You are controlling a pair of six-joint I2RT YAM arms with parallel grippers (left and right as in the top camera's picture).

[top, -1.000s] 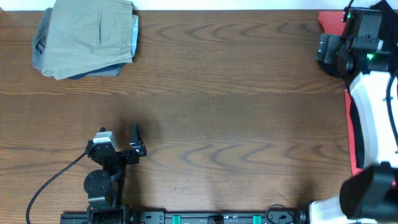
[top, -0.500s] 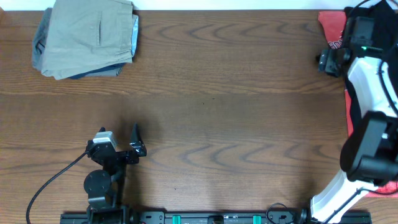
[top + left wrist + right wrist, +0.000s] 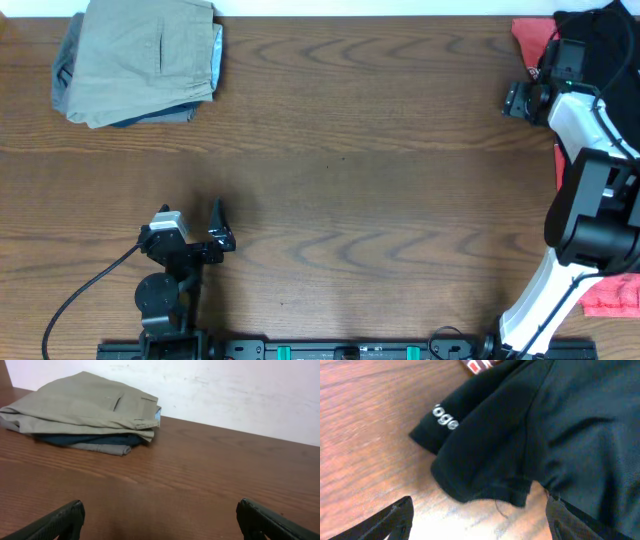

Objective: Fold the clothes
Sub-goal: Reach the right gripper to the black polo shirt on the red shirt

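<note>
At the far right corner of the surface (image 3: 350,150) lies the black shirt (image 3: 560,425), bunched and unfolded, part of it resting over the red-orange T-shirt (image 3: 528,35) that shows at its edge. Your right gripper (image 3: 477,510) hangs low over one short sleeve (image 3: 480,455). Its two fingers are spread wide to either side of the sleeve hem, and nothing is pinched yet. Note the white lettering (image 3: 444,417) on the sleeve, which marks this garment as the one to fold.

The sleeve is probably a sensible place to take hold. It is a free end of the cloth lying on bare wood, so a pinch there should catch the shirt alone and not the red garment.

Your left gripper (image 3: 222,228) rests close to the near edge, left of centre, its fingers likewise spread and empty. It faces the khaki trousers (image 3: 140,55), which sit folded on a dark blue garment (image 3: 90,440) at the far left corner, well apart from the work.

The wide stretch of wood between the two arms is presumably where the shirt must be drawn and laid flat. Folding proper has not begun. Expect the soft fabric to trail and bunch if you pull it by one sleeve.
</note>
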